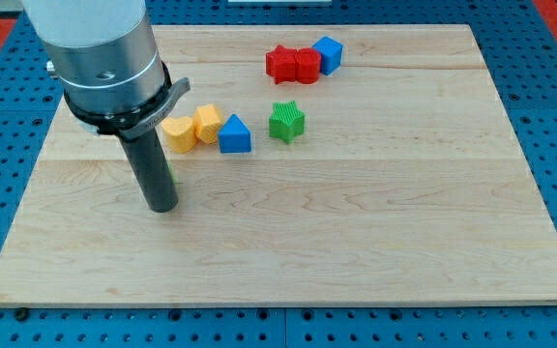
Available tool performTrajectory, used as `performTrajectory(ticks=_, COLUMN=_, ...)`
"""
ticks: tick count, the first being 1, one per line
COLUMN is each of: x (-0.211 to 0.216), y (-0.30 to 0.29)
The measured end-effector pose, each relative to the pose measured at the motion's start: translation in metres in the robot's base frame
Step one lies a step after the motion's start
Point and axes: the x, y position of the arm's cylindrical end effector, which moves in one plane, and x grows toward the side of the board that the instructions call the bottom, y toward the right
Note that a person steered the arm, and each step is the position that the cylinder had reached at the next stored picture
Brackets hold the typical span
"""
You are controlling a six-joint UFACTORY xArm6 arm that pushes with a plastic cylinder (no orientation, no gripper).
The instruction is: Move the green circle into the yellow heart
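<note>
My tip rests on the wooden board at the view's left. A thin green sliver shows at the rod's right edge; the rest of that block is hidden behind the rod, so its shape cannot be made out. The yellow heart lies just above and right of the rod, about 70 pixels above my tip. It touches a second yellow block on its right.
A blue triangle sits against the second yellow block. A green star lies right of it. Two red blocks and a blue block form a row near the top.
</note>
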Motion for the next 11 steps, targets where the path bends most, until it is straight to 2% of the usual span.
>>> performTrajectory(ticks=2, x=-0.047, y=-0.021)
performTrajectory(ticks=3, x=-0.009, y=-0.052)
performTrajectory(ticks=4, x=0.000, y=-0.106)
performTrajectory(ticks=8, x=-0.086, y=-0.054)
performTrajectory(ticks=11, x=-0.079, y=-0.043)
